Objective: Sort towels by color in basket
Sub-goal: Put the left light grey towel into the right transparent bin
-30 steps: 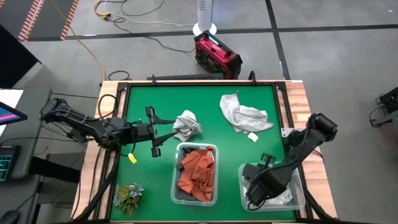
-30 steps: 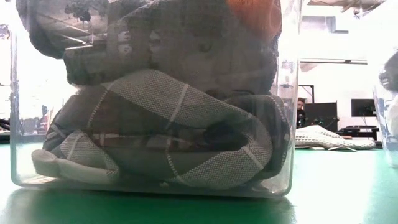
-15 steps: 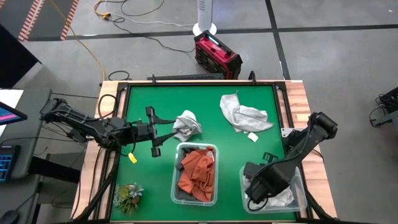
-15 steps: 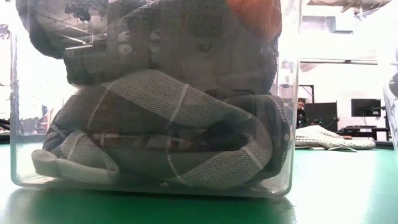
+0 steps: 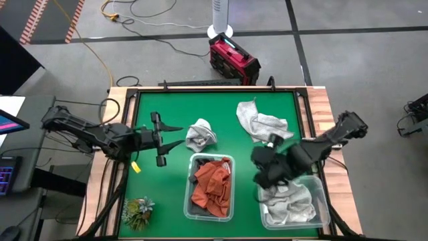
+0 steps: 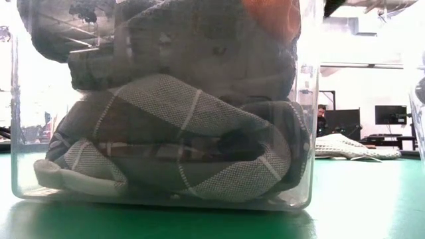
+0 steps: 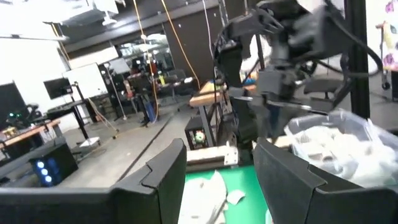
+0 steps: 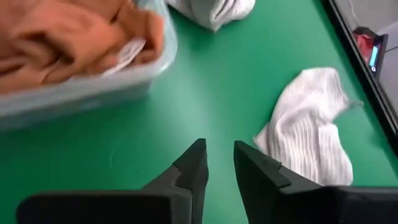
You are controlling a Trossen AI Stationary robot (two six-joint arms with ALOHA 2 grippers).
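My left gripper [image 5: 160, 138] [image 7: 221, 155] is open wide above the table's left half, just left of a crumpled light grey towel [image 5: 200, 134]. My right gripper [image 5: 257, 171] [image 8: 219, 149] hovers over bare green table between the two bins, its fingers a narrow gap apart and holding nothing. A white towel [image 5: 262, 124] [image 8: 308, 124] lies spread on the table beyond it. The middle bin [image 5: 212, 186] holds rust-orange towels [image 8: 56, 37] over grey checked ones [image 6: 172, 133]. The right bin [image 5: 289, 204] [image 7: 336, 143] holds white and light grey towels.
A small green plant tuft [image 5: 137, 213] sits at the table's near left corner, and a yellow tag [image 5: 136, 167] lies below the left arm. A red device [image 5: 233, 59] stands on the floor beyond the far edge. Bare green table lies between the far towels and the bins.
My right gripper has risen out of the right bin and swung toward the table's middle and far side, leaving the white towels in that bin uncovered. My left gripper has drawn back a little toward the table's left edge, still open.
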